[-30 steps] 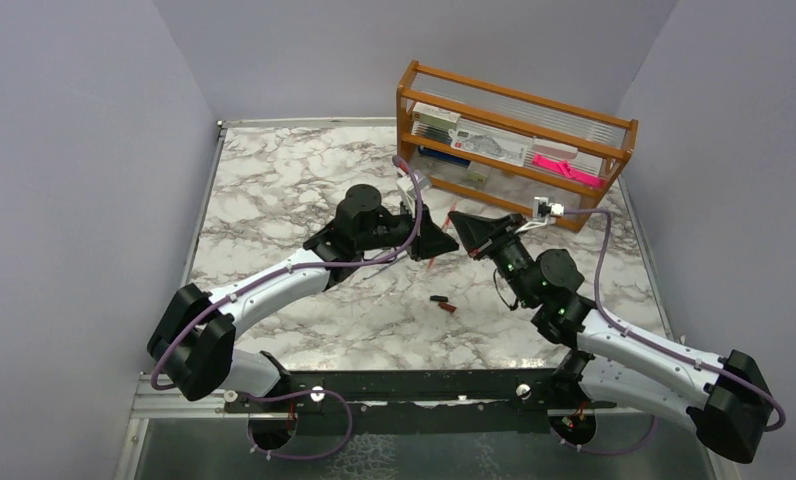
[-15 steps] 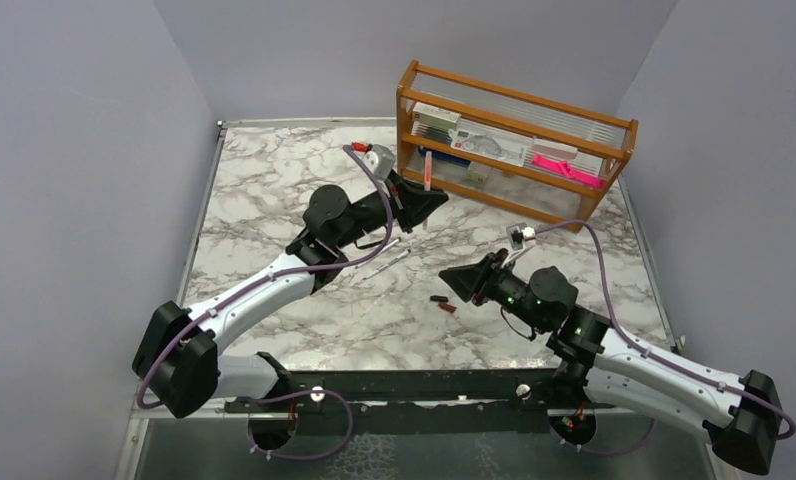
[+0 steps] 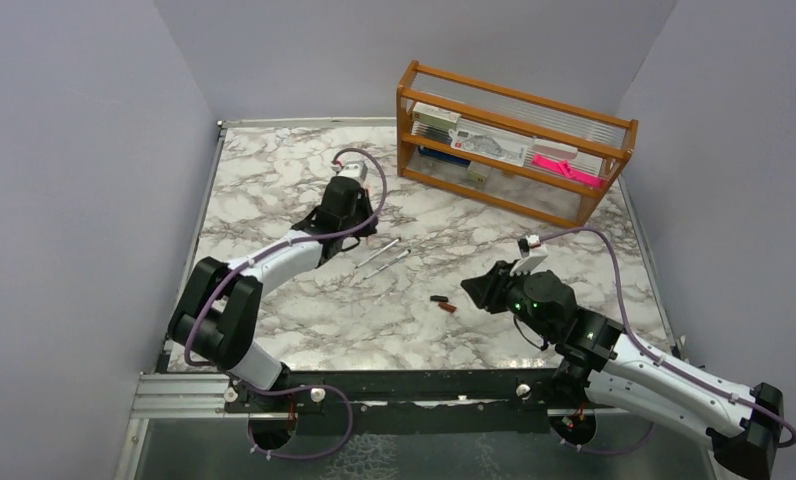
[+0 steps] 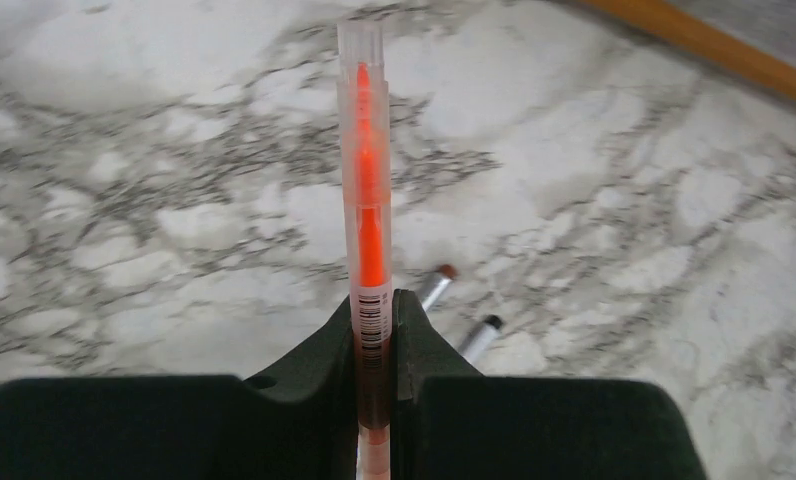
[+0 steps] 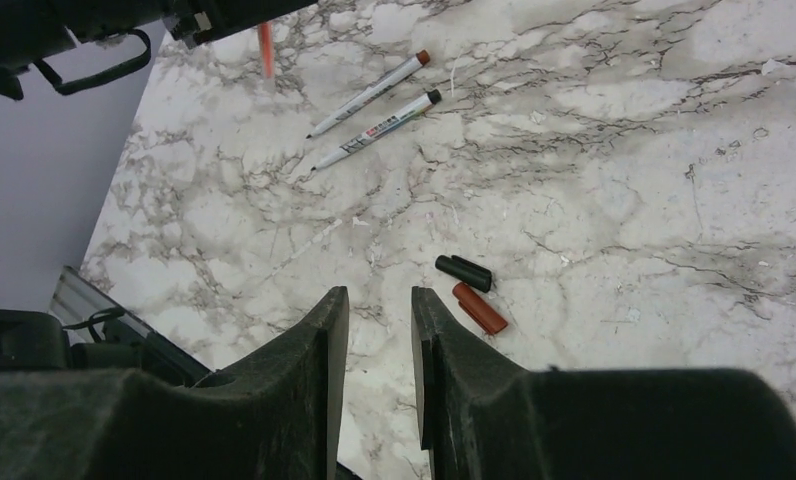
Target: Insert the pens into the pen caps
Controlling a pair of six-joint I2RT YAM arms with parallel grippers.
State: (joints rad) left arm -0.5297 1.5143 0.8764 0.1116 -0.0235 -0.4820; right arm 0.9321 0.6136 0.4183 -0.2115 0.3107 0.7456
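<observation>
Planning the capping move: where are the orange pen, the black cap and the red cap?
orange pen [image 4: 365, 215], left wrist view, mid-barrel.
black cap [image 5: 463, 273], right wrist view, its middle.
red cap [image 5: 479, 308], right wrist view, its middle.

Bright, even light; faint shadows; orange pen [image 4: 364, 200] sharp, table [image 4: 124, 150] behind blurred.
</observation>
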